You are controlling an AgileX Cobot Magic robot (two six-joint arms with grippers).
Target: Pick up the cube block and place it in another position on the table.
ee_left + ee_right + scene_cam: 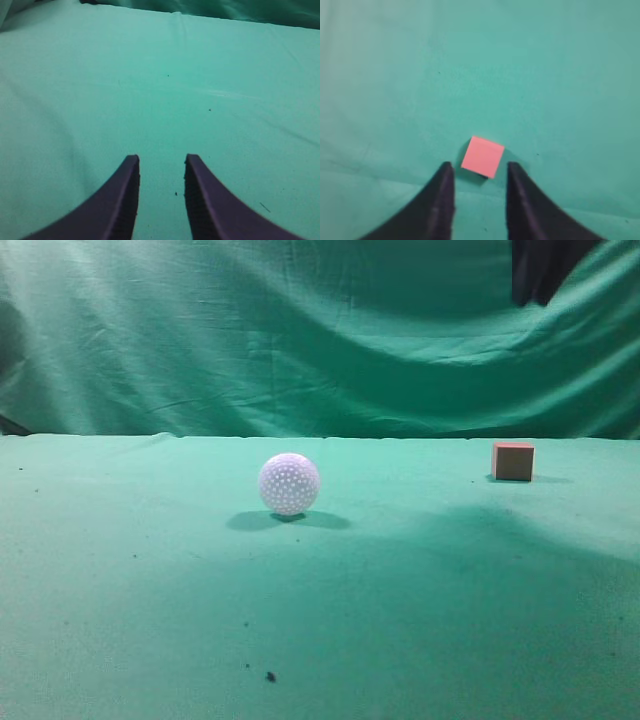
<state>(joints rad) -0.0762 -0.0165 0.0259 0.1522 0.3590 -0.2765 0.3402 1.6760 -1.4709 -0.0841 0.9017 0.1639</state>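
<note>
The reddish-brown cube block (512, 461) rests on the green table (150, 580) at the far right. In the right wrist view the cube block (482, 156) lies on the cloth just beyond my right gripper (479, 168), which is open, empty and high above it. A dark part of the right arm (545, 265) shows at the top right of the exterior view. My left gripper (161, 159) is open and empty over bare green cloth; it does not show in the exterior view.
A pale lilac ball with white dots sits on the table near the middle, well left of the cube. A wrinkled green curtain (300, 330) hangs behind the table. A few dark specks (270, 676) dot the cloth near the front.
</note>
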